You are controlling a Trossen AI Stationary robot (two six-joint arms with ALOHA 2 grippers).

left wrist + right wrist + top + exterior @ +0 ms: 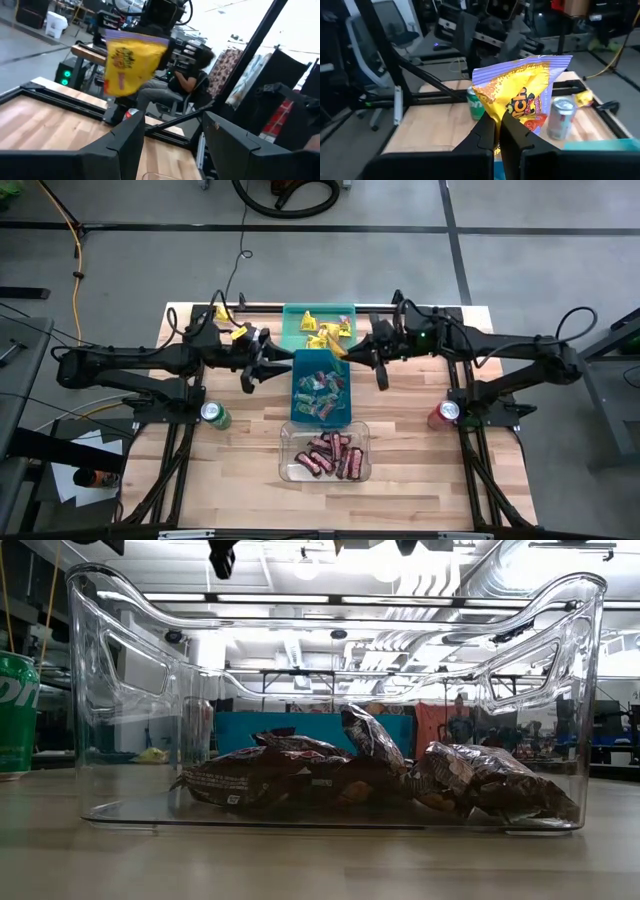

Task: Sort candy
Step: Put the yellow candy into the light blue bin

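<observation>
My right gripper (499,131) is shut on a bright yellow candy packet (520,97), held in the air by the near edge of the green bin (318,310); the packet also shows in the high view (337,348). More yellow packets (325,332) lie in that green bin. The blue bin (300,412) holds mixed green, pink and red packets (320,390). The clear bin (287,472) holds dark red-brown bars (300,775). My left gripper (172,150) is open and empty, left of the blue bin (255,365), and faces the held packet (130,62). My right gripper pinches the yellow packet between its two shut fingers (485,132) at one edge of the wrapper (501,114). The packet is lifted clear of the table and the bins. It sticks out beyond the fingertips, with its purple sealed end (530,65) farthest from them.
A green drink can (215,415) stands near the left arm's base and a silver and red can (443,413) near the right arm's. The three bins run down the table's middle from far to near. A person (192,70) sits beyond the table.
</observation>
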